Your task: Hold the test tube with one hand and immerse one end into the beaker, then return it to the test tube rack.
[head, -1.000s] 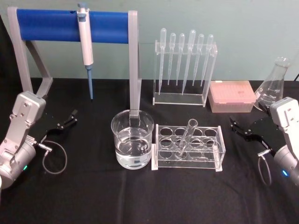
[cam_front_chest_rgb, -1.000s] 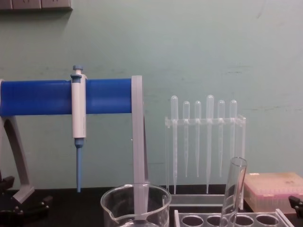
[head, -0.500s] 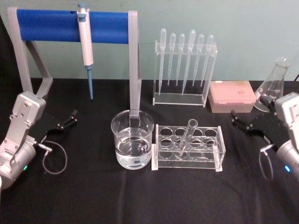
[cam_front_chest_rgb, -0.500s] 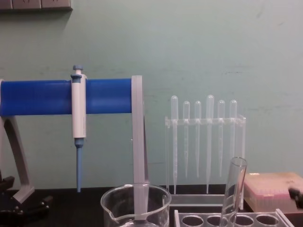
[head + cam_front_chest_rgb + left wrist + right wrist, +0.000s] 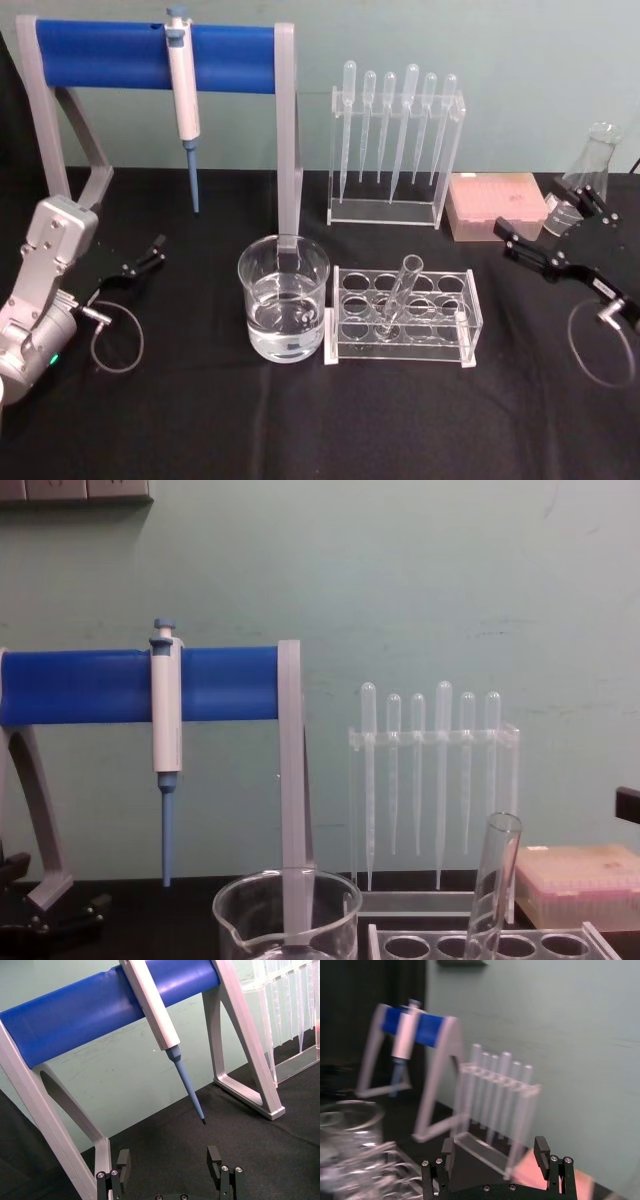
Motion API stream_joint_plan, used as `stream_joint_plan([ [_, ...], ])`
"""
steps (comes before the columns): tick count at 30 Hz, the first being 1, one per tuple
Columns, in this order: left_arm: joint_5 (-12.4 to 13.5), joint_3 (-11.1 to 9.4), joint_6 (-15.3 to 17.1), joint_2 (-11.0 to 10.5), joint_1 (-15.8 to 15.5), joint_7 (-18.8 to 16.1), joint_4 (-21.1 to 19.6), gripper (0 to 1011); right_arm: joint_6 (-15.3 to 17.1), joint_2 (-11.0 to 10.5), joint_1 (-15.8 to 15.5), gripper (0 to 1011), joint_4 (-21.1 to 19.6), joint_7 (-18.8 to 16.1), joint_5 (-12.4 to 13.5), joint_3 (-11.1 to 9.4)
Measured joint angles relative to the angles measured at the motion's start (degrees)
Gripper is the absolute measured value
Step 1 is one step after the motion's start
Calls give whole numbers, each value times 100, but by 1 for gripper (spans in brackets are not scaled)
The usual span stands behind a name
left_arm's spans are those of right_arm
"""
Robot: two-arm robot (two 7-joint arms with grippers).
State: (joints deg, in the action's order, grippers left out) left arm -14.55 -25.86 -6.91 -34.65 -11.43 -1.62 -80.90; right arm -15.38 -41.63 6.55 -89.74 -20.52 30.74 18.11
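Black left gripper (image 5: pixel 145 255) sits parked well left of the test tube rack (image 5: pixel 468 322), fingers apart, pointing roughly toward the pipette stand. Beaker (image 5: pixel 247 290) stands just left of the rack. Test tube (image 5: pixel 400 290) leans in one of the rack's front holes. Right gripper (image 5: pixel 530 210) hangs right of the rack, tilted, fingers spread wide, gripping nothing.

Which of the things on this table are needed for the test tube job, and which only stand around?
Needed: test tube, standing tilted in the test tube rack; beaker; right gripper, open.
Only standing around: pipette on the blue stand; plastic pipettes; pink box; flask; left gripper, open, at the left.
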Motion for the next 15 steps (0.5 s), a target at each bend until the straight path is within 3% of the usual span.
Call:
stream_joint_plan([
  [2,0,0,0,0,0,0,0,1000,-61,-115,-80,1004,-56,-308,160,-31],
  [5,0,0,0,0,0,0,0,1000,-245,-376,-295,1004,-169,-1072,498,-77],
  [9,0,0,0,0,0,0,0,1000,-396,-516,-424,1004,-214,-1649,676,-68],
  [12,0,0,0,0,0,0,0,1000,-473,-540,-405,1004,-196,-2013,661,18],
  [15,0,0,0,0,0,0,0,1000,-443,-499,-297,1004,-152,-2152,559,124],
])
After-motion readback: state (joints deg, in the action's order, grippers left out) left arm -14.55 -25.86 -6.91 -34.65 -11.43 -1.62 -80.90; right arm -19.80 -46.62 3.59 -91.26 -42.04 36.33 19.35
